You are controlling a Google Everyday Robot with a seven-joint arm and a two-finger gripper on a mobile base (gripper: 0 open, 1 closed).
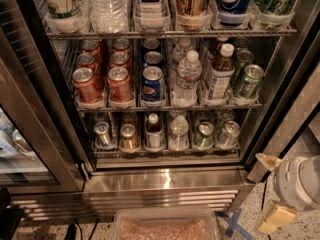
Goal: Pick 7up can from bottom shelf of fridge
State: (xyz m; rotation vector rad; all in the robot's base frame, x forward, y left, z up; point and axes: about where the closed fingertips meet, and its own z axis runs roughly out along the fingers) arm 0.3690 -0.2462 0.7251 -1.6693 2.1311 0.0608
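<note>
We're looking into the open fridge point(165, 180), and our eyes drop to the bottom shelf point(165, 153), the lowest wire rack just above the shiny steel base. Reading its front row from the left, we've got a silver can point(102, 133), a gold can point(128, 137), a dark bottle point(154, 131) with a white cap, a water bottle point(178, 132), and then the 7up can point(204, 135). It's green, upright, silver lid towards us, fifth lane from the left. It sits just beside the water bottle on one side and a pale can point(229, 132) on the other; we can't tell whether they touch. Over to the gripper point(261, 193): it's low on the right, outside the fridge, beside the frame and above the speckled floor, well apart from the 7up can. Its two tan fingers point(268, 161) are spread wide, one high and one low, with nothing between them, so it's empty. One rack up we see red cans point(87, 84) on the left, Pepsi cans point(152, 81) in the middle and green cans point(248, 80) at the right end. Down front, a clear tub point(165, 226) sits before the grille point(150, 201), and a blue tape cross point(232, 223) marks the floor between tub and gripper. The glass door point(25, 134) stands at the left.
</note>
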